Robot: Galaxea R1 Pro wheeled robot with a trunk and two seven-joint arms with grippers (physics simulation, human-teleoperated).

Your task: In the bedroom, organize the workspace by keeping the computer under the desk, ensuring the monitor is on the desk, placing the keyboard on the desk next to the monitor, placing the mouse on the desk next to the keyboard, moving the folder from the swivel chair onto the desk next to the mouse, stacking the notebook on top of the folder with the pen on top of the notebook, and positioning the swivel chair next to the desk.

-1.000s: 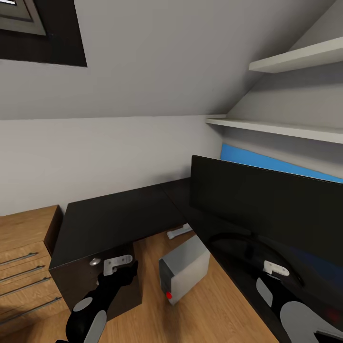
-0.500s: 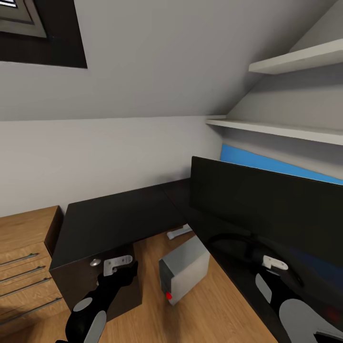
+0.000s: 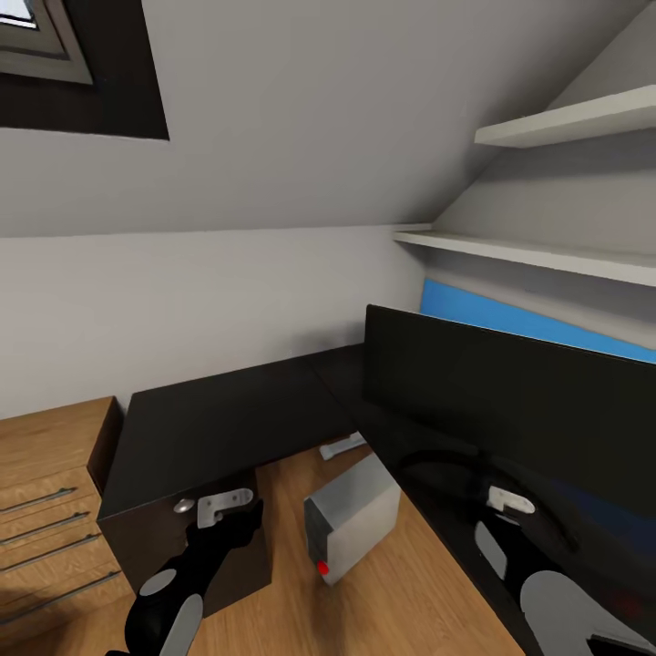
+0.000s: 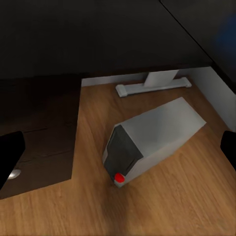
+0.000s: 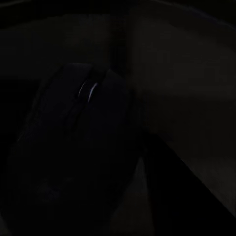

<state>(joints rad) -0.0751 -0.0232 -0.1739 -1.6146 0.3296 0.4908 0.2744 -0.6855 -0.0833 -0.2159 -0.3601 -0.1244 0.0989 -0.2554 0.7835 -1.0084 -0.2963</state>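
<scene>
From the head camera, the black desk (image 3: 219, 415) bends around a corner, and its top runs from about 9 o'clock across to 4 o'clock. The wide black monitor (image 3: 510, 401) stands on the desk at 3 o'clock. A bright blue strip (image 3: 510, 319) peeks out behind the top edge of the monitor; what it is cannot be told. The grey computer (image 3: 355, 515) sits on the wood floor (image 3: 401, 592) near 6 o'clock, in the open space under the desk corner, with its dark front and red button facing us. Behind it is the desk's white leg foot (image 3: 342, 446). The left gripper (image 3: 226, 512) is at 7 o'clock, right in front of the black drawer with a silver knob (image 3: 183, 504). The right gripper (image 3: 507, 503) is at 5 o'clock, over the dark desk top near the monitor's round foot. A light wooden cabinet (image 3: 50, 483) stands at 8 o'clock. White shelves (image 3: 547, 255) hang on the wall at 2 o'clock.

From the left wrist camera, the computer (image 4: 152, 140) lies in the middle, turned at an angle on the floor. The two dark fingers (image 4: 10, 155) are far apart, with nothing between them.

From the right wrist camera, it is very dark. The small dark mouse (image 5: 78, 142) sits close, with its wheel showing. I cannot tell if the fingers are apart or together.
</scene>
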